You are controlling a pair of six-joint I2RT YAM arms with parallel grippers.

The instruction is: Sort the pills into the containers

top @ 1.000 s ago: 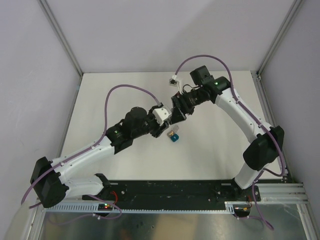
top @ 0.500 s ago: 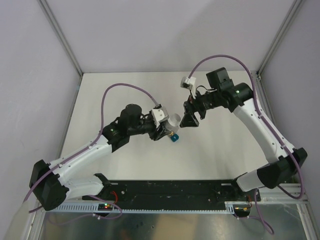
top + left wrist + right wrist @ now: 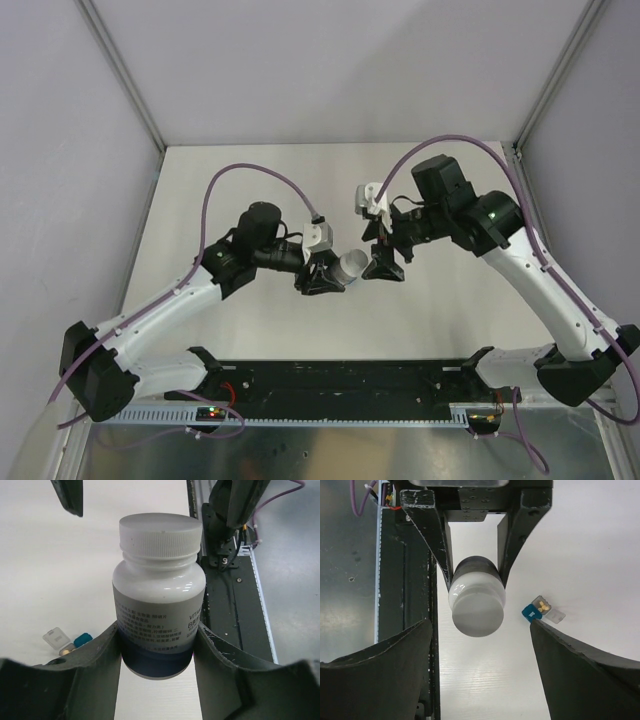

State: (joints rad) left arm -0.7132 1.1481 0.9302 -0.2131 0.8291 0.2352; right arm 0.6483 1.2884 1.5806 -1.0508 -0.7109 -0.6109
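**Item 1. Containers** [image 3: 540, 609]: a joined pair of tiny cube-shaped plastic compartments, one teal-blue and one grey.
- Location: on the white worktop [image 3: 600, 540]. They lie at 4 o'clock of the bottle in the right wrist view and at 8 o'clock of it in the left wrist view [image 3: 70, 641]. They are apart from both tools and cannot be made out in the top view.
- Condition: the grey half has its lid flipped back. The yellowish specks inside are probably pills [image 3: 543, 607], though they are too small to be sure.
- Handling, as judged: very light, stiff and smooth-sided, so likely to skid or tip at a nudge. The lid hinge looks like the weak part. Best taken low across the two outer walls, keeping clear of the lid.

**Item 2. Bottle** [image 3: 159, 595]: white, round, plastic, with a ribbed white screw cap and a printed label.
- Location: held off the worktop, lying roughly level, cap towards the right tool.
- Handling, as judged: rigid, with a slick label. The ribs on the cap give the best purchase for a grip there.

**Item 3. Left tool** [image 3: 157, 625]: clamped on the bottle's lower body, one finger on each side.

**Item 4. Right tool** [image 3: 480, 627]: jaws apart, facing the cap, holding nothing. No contact with the ribs is visible.
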